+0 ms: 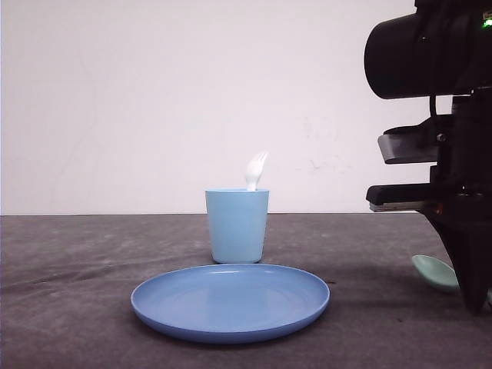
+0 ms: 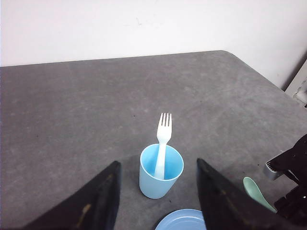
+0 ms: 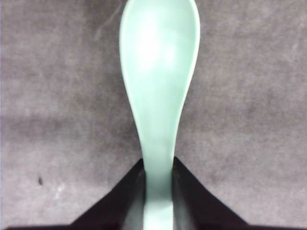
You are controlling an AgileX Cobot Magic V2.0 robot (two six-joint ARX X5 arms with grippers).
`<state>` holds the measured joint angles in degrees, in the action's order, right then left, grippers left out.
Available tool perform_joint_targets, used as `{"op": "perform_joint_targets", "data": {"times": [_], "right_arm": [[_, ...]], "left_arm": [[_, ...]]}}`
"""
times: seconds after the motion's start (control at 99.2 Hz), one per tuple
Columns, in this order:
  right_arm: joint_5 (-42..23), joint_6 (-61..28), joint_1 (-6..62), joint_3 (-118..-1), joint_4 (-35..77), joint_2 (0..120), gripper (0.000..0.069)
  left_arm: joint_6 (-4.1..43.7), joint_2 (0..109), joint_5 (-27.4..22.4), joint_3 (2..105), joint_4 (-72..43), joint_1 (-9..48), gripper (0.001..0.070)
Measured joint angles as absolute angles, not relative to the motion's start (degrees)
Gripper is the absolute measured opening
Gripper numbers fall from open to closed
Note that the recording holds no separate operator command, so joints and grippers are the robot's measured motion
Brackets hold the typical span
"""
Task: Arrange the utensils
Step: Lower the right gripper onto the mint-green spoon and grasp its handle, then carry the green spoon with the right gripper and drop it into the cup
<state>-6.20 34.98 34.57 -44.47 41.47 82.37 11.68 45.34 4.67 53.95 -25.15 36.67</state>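
The white fork [image 1: 256, 171] stands tines-up in the light blue cup [image 1: 237, 225]; from the left wrist the fork [image 2: 163, 139] leans on the far rim of the cup [image 2: 160, 173]. The mint-green spoon [image 3: 158, 72] has its handle pinched by my right gripper [image 3: 158, 160], which is shut on it. Its bowl [image 1: 434, 270] sits low over the table at the right, beside the right gripper [image 1: 477, 300]; whether it rests on the table I cannot tell. My left gripper [image 2: 157, 162] hangs open, back from the cup, holding nothing. The spoon [image 2: 256, 191] is to the cup's right.
A round blue plate [image 1: 231, 301] lies in front of the cup, its rim [image 2: 182, 221] well below the left gripper. The right arm [image 1: 453, 154] fills the right side. The table's rounded far corner [image 2: 230, 53] and a white wall lie beyond.
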Motion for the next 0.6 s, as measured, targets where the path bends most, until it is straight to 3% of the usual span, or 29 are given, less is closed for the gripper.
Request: {"op": "perform_joint_targets", "data": {"times": [0.323,0.605], "right_arm": [[-10.50,30.44,35.38,-50.00,40.71,76.62,0.0066],[-10.20,22.04,39.70,-59.79,23.51,72.14,0.0066]], "left_arm": [[11.57,45.34,4.67,53.95,-26.06,36.67,0.0296],[11.62,45.34,4.67,53.95,-26.96,36.67,0.0296]]}}
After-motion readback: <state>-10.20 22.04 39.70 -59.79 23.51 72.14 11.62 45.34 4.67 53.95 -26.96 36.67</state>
